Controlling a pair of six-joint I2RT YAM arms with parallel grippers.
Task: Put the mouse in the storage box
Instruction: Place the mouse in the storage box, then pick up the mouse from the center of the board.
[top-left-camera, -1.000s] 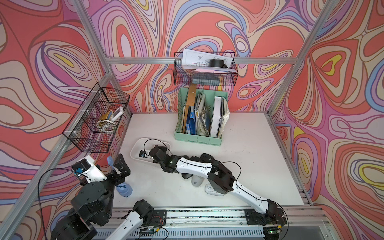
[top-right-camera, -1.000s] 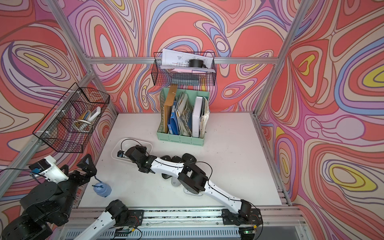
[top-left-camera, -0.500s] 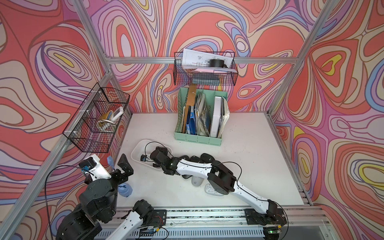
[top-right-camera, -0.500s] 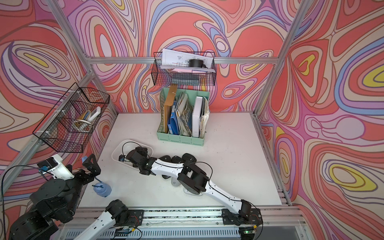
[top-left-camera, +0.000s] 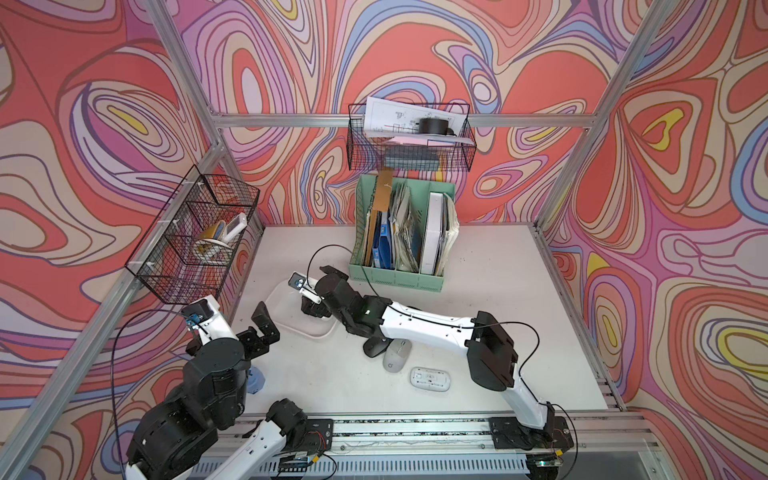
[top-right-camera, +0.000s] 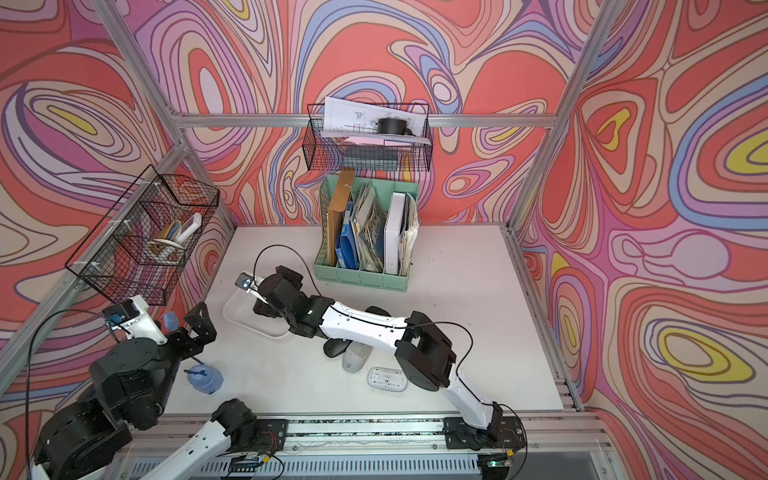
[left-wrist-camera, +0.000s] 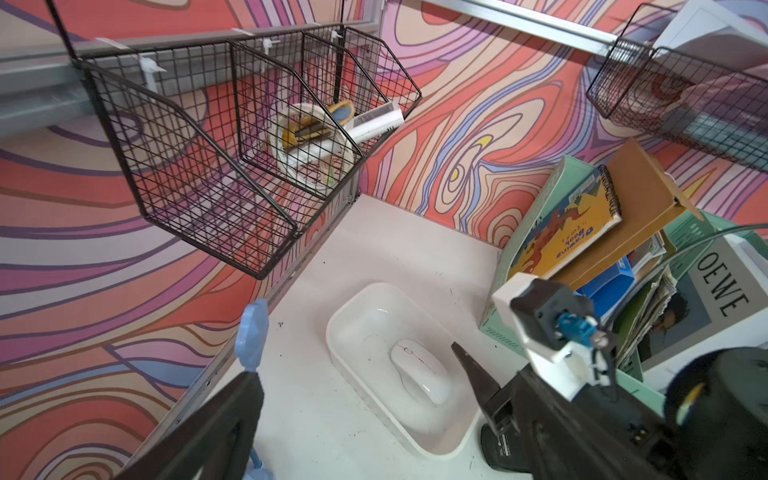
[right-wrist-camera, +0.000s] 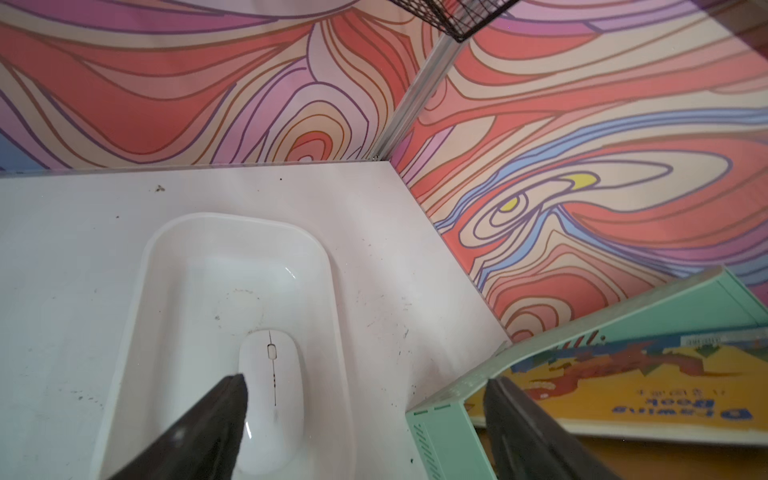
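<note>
Mouse: the flat white wireless mouse lies inside the shallow white plastic storage box on my white surface.
Right fingers: spread apart above it, holding nothing.
Left fingers: spread wide, empty, beside the box.

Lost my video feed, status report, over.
Both grippers open, left gripper idle, right gripper over the storage box. White mouse lies released in the box. Nothing in the way.

In both top views, two arms are showing white link shells between bulky black joint housings, with thin black cables looping alongside; black base plates are sitting at the frame's lower edge.
</note>
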